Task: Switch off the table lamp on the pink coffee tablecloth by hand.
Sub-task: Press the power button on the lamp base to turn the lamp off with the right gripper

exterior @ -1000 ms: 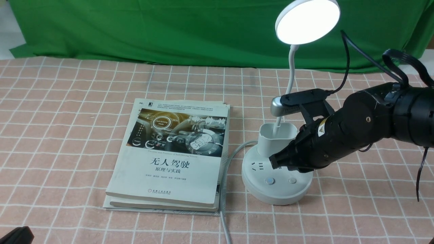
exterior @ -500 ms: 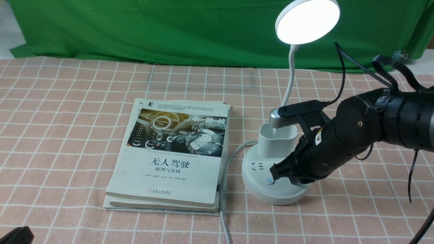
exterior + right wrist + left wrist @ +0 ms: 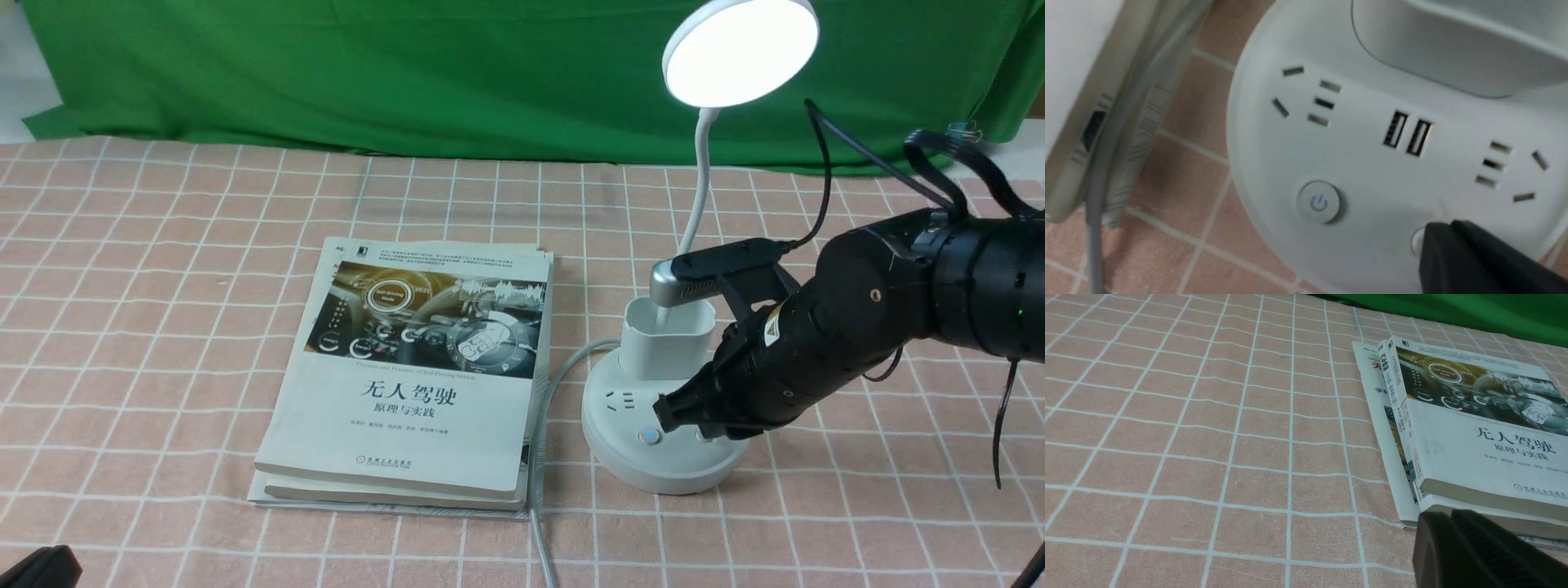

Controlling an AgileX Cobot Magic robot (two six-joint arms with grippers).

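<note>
Table lamp (image 3: 740, 53) stood upright on the pink coffee tablecloth (image 3: 163, 327), on the robot's right of the book stack (image 3: 408, 408). Disc head was lit, so the task was judged unfinished. The round base (image 3: 665, 478) sat flat and the neck rose from the cup-shaped holder (image 3: 665, 355), leaving the two buttons exposed on the side nearer the robot. That placement seemed to suit a press from above. The grey cord (image 3: 537, 490) ran beside the books, away from the buttons.

Right claw (image 3: 1449, 228): fingers together, no gap seen, nothing gripped. Probable reason: joined tips made one firm poker. It slanted down over the base, tips at the partly hidden button (image 3: 1416, 241); contact could not be confirmed. The power-marked button (image 3: 1318, 202) was uncovered, beside the tips. Which button governed the light could not be told.

Left claw (image 3: 1447, 518): fingers likewise together, empty, near the books and apart from the lamp; judged idle.

Judgement: next move called for a short, straight press on the correct button, then release. Risk: an off-centre push might slide the base or miss the button.
</note>
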